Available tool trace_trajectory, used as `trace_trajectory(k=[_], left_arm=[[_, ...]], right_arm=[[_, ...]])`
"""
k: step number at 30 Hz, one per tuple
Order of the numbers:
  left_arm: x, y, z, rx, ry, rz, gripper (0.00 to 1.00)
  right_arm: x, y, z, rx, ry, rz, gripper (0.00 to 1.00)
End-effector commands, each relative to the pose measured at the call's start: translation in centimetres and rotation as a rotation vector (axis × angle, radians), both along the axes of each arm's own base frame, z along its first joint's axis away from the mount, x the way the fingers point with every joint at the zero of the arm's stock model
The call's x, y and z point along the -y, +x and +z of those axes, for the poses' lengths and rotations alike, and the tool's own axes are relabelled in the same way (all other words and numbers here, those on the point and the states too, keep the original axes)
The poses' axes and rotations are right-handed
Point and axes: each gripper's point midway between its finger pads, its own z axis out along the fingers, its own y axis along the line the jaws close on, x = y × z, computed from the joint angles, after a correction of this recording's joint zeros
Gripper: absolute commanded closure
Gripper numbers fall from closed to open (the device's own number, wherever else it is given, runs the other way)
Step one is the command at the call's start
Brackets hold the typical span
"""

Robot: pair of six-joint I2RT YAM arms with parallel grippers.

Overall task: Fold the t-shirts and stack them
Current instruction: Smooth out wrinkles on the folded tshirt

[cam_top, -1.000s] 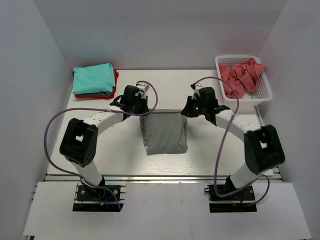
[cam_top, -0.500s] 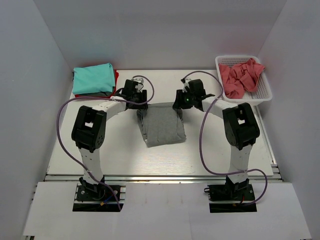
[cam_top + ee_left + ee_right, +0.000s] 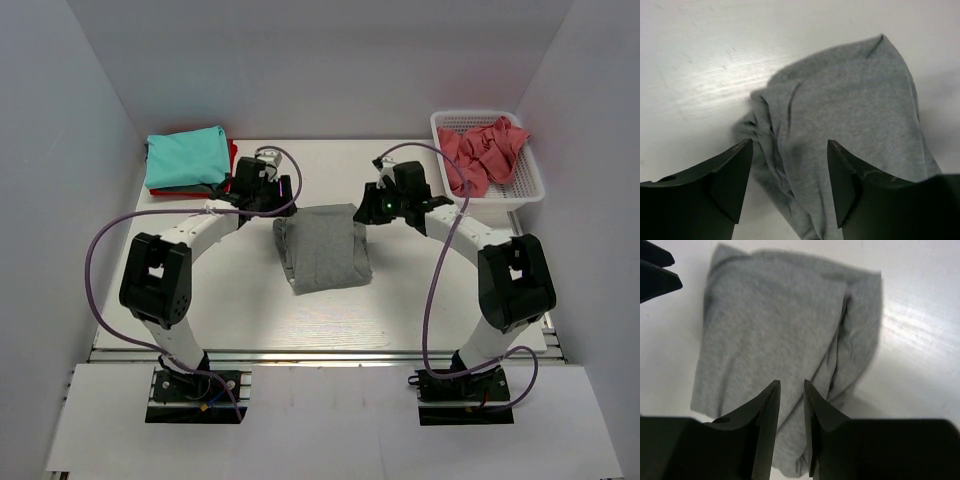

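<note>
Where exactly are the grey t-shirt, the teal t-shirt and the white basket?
grey t-shirt (image 3: 322, 250), top view, middle of the folded cloth.
teal t-shirt (image 3: 186, 157), top view, centre of its upper face.
white basket (image 3: 465, 120), top view, far mesh wall.

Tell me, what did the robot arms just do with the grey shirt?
Both arms carried the held edge of the grey t-shirt away from their bases and laid it down. Then the left gripper and right gripper let go, both open. The shirt now lies folded on the table. The teal-and-red stack and the pink shirt in the basket stayed put.
</note>
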Motion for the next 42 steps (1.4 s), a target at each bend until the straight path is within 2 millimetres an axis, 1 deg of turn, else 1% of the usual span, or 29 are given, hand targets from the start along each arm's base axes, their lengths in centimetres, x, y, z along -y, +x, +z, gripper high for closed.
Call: trace_trajectory(k=[1, 3, 6, 7, 8, 9, 11, 12, 14, 15, 16, 17, 18, 19, 21, 24, 25, 26, 27, 28, 29, 30, 31, 33, 35, 37, 40, 41, 42], left_arm=[[2.1, -3.2, -0.8, -0.066, -0.072, -0.108, 0.32], [2.5, -4.2, -2.2, -0.103, -0.095, -0.13, 0.32], [2.5, -4.3, -4.0, -0.154, -0.095, -0.113, 0.32], [2.7, -4.0, -3.6, -0.144, -0.098, -0.114, 0.33], [2.6, -4.0, -4.1, -0.156, -0.094, -0.113, 0.33], [2.7, -3.8, -3.8, -0.147, -0.097, -0.114, 0.33], [2.8, -3.6, -4.0, -0.144, -0.098, -0.114, 0.34], [2.8, -3.2, -4.2, -0.143, -0.091, -0.106, 0.4], [2.5, -2.8, -4.4, -0.145, -0.091, -0.097, 0.48], [2.5, -2.8, -5.0, -0.158, -0.086, -0.096, 0.61], [2.7, -2.7, -4.6, -0.152, -0.096, -0.104, 0.67], [2.7, -2.7, -5.0, -0.157, -0.088, -0.109, 0.73], [2.8, -2.8, -5.0, -0.159, -0.093, -0.116, 0.9], [2.4, -2.6, -5.0, -0.159, -0.094, -0.107, 1.0], [2.5, -2.5, -4.2, -0.141, -0.1, -0.108, 1.0], [2.2, -2.2, -1.5, -0.065, -0.109, -0.097, 1.0], [1.6, -2.7, -1.6, -0.062, -0.095, -0.08, 1.0], [1.4, -2.5, 0.3, -0.008, -0.103, -0.072, 1.0], [1.0, -2.4, 1.0, 0.022, -0.095, -0.051, 1.0], [0.6, -2.8, 0.9, 0.023, -0.089, -0.042, 1.0], [0.5, -2.7, 1.7, 0.039, -0.096, -0.03, 1.0], [0.0, -2.8, 2.1, 0.055, -0.084, -0.009, 1.0], [-0.3, -3.0, 1.6, 0.047, -0.073, 0.001, 1.0], [-0.7, -3.0, 1.7, 0.052, -0.06, 0.02, 1.0], [-1.0, -3.0, 0.9, 0.032, -0.043, 0.031, 1.0], [-1.0, -3.0, -0.7, -0.003, -0.029, 0.032, 1.0], [-0.9, -2.9, -2.1, -0.039, -0.015, 0.032, 1.0], [-1.6, -2.9, -3.2, -0.072, 0.025, 0.061, 1.0], [-1.9, -3.0, -3.9, -0.091, 0.037, 0.079, 1.0]], right_arm=[[0.7, -2.6, -1.9, -0.09, -0.014, 0.019, 0.69], [1.0, -3.1, -2.9, -0.11, -0.027, 0.02, 0.69], [0.8, -2.9, -3.8, -0.13, -0.046, 0.034, 0.69], [0.7, -2.8, -4.3, -0.141, -0.052, 0.038, 0.69], [0.5, -2.8, -4.4, -0.143, -0.051, 0.042, 0.69], [0.5, -2.9, -5.1, -0.163, -0.056, 0.05, 0.69], [0.2, -2.4, -5.1, -0.155, -0.047, 0.049, 0.68], [0.3, -2.3, -6.2, -0.177, -0.06, 0.045, 0.68], [0.2, -1.6, -6.1, -0.172, -0.065, 0.034, 0.66], [0.1, -1.5, -6.5, -0.181, -0.066, 0.034, 0.64], [-0.2, -1.4, -6.6, -0.182, -0.061, 0.045, 0.64], [-0.2, -1.2, -6.6, -0.182, -0.06, 0.045, 0.64], [-0.4, -1.0, -6.7, -0.177, -0.054, 0.044, 0.71], [-0.5, -1.0, -6.7, -0.179, -0.044, 0.043, 0.79], [-0.5, -0.6, -6.2, -0.164, -0.027, 0.036, 1.0], [-0.6, -0.6, -5.2, -0.131, -0.005, 0.022, 1.0], [-0.5, -0.8, -4.8, -0.125, 0.001, 0.022, 1.0], [-0.5, -0.8, -4.2, -0.114, 0.009, 0.02, 1.0], [-0.5, -0.9, -3.9, -0.103, 0.016, 0.019, 1.0], [-0.4, -1.0, -3.9, -0.104, 0.017, 0.017, 1.0], [-0.4, -1.0, -3.4, -0.095, 0.022, 0.014, 1.0], [-0.2, -1.1, -3.6, -0.098, 0.019, 0.006, 1.0], [-0.1, -1.4, -3.8, -0.106, 0.014, -0.001, 1.0], [0.4, -1.2, -4.2, -0.105, -0.004, -0.026, 1.0], [0.5, -1.0, -4.6, -0.109, -0.012, -0.036, 1.0], [0.3, -0.4, -4.4, -0.086, 0.001, -0.038, 1.0], [0.4, 0.1, -5.4, -0.099, -0.013, -0.046, 1.0], [0.4, 0.4, -5.3, -0.094, -0.013, -0.05, 1.0], [0.6, 0.8, -6.1, -0.103, -0.026, -0.071, 1.0]])
